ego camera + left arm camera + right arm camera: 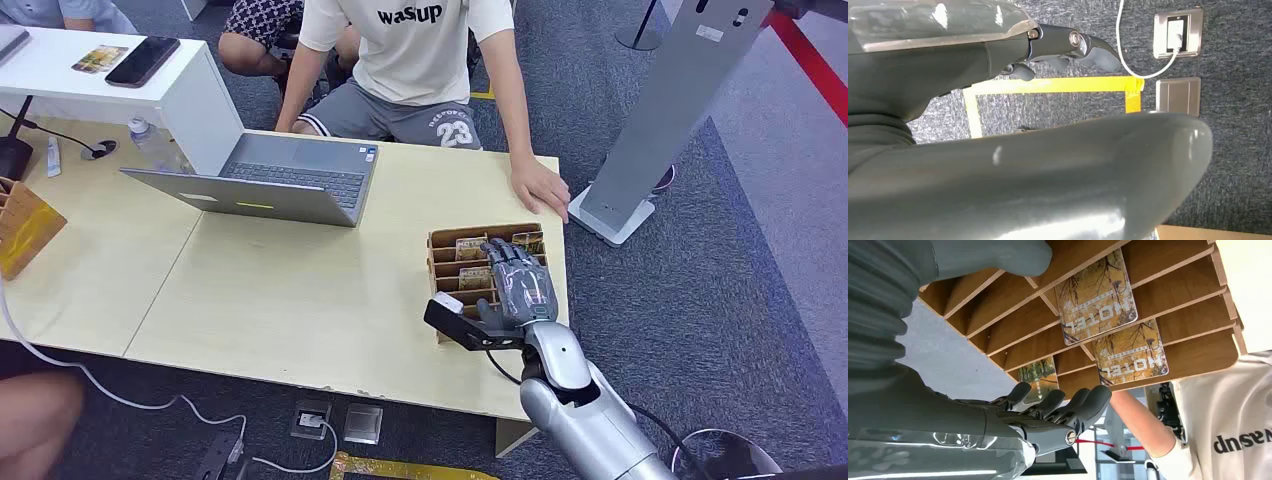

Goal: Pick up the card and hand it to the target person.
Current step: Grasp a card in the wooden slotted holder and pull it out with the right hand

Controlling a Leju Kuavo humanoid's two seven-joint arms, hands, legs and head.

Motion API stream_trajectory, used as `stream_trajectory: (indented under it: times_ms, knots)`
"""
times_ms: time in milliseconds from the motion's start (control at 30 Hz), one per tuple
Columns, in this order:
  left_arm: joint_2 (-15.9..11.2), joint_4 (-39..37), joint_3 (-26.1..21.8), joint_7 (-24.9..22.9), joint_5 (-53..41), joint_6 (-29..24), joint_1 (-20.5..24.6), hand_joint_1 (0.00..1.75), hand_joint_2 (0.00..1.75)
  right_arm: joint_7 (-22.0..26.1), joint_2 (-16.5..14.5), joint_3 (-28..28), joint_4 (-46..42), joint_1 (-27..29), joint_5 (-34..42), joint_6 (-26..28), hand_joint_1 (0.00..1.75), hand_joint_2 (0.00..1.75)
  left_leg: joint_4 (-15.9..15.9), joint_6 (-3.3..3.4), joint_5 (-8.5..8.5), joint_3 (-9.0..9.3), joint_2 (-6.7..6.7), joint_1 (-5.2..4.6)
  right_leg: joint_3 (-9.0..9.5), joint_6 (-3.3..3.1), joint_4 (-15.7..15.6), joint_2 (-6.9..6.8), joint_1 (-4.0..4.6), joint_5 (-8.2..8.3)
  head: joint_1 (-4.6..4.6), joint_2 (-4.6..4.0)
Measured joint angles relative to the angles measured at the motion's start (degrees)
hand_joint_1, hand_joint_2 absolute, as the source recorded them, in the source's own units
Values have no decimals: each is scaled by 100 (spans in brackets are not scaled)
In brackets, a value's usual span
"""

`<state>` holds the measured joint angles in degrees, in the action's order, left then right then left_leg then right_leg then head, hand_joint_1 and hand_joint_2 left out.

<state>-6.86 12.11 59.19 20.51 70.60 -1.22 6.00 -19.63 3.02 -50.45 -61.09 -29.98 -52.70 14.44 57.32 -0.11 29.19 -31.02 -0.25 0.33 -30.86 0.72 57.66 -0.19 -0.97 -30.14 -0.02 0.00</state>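
While the right hand (520, 285) hovers over the wooden card rack (440, 262) at the desk's (300, 290) right edge, its fingers (1068, 407) stretch out side by side, slightly bent, with nothing between them and the thumb (993, 257), which lies apart on the other side of the rack. From the right wrist view two hotel cards (1096, 295) stand in slots of the rack with an empty slot between them, leaning back against the slanted dividers, each with its long axis running up out of its slot and its printed face turned toward the hand; a third card with a green picture (1038, 376) sits in a slot just beside the fingertips, partly hidden by them. Whether any finger touches a card cannot be told. The rack lies close to the desk's right and near edges, with bare desk open to its left and blue carpet (720, 300) beyond the edge on the right. A person in a white shirt (410, 45) sits across the desk, one hand (540, 185) resting flat on the desk just beyond the rack. An open laptop (270, 180) stands well to the left of the rack. The left hand (1068, 47) hangs over the carpet near yellow floor tape (1058, 85), its fingers stretched out and holding nothing.
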Motion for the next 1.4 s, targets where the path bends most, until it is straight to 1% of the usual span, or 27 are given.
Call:
stream_trajectory:
  times_ms: [100, 267, 400, 533, 700, 800, 833, 867, 933, 1033, 1400]
  knots:
    - [3, 0, 0, 3, 1, 0, 1, 0, 0, 4, -10, 0, 45, -11, 5, 5, 61, 175, 0, 0, 0, 0, 0, 0, 0, 0, 0, 0, 0, 0, -2, 0]
    - [18, 0, 0, 3, 1, 0, 2, 0, 0, 7, -19, 0, 165, -39, 47, 3, 63, 175, 0, 0, 0, 0, 0, 0, 0, 0, 0, 0, 0, 0, -2, 0]
    - [23, 0, 0, -1, 1, 0, 5, 0, 0, 17, -29, 0, 269, -72, 73, 12, 75, 175, 0, 0, 0, 1, 0, 0, 0, 0, 0, 0, 0, 0, -2, 0]
    - [27, 0, 0, -10, 2, 0, 6, 0, 0, 45, -39, 1, 355, -104, 76, 40, 76, 175, 0, 0, 0, 1, 0, 0, 0, 0, 0, 0, 0, 0, -2, 0]
    - [30, 0, 0, -17, 4, 0, 10, 0, 0, 69, -53, 4, 422, -139, 76, 63, 96, 175, 0, 0, 0, 2, 0, 0, 0, 0, 0, 0, 0, 0, -3, 0]
    - [31, 0, 0, -19, 3, 0, 15, 0, 0, 69, -53, 6, 461, -145, 76, 64, 123, 175, 0, 0, 0, 1, 0, 0, 0, 0, 0, 0, 0, 0, -2, 0]
    - [31, 0, 0, -21, 3, 0, 18, 0, 0, 68, -53, 7, 474, -151, 75, 64, 126, 175, 0, 0, 0, 1, 0, 0, 0, 0, 0, 0, 0, 0, -2, 0]
    - [31, 0, 0, -23, 3, 0, 21, 0, 0, 67, -53, 8, 486, -160, 73, 64, 123, 175, 0, 0, 0, 1, 0, 0, 0, 0, 0, 0, 0, 0, -2, 0]
    - [31, 0, 0, -28, 4, 0, 25, 0, 0, 63, -53, 9, 507, -181, 65, 64, 122, 175, 0, 0, 0, 2, 0, 0, 0, 0, 0, 0, 0, 0, -2, 0]
    - [31, 0, 1, -33, 4, 0, 26, 0, 0, 61, -56, 9, 526, -198, 60, 68, 130, 175, 0, 0, 0, 2, 0, 0, 0, 0, 0, 0, 0, 0, -4, 0]
    - [31, 0, 4, -49, 3, 0, 28, 0, 0, 74, -59, 11, 577, -203, 63, 119, 139, 175, 0, 0, -1, 8, 2, 0, 4, 0, 0, 1, 0, 1, -2, 0]
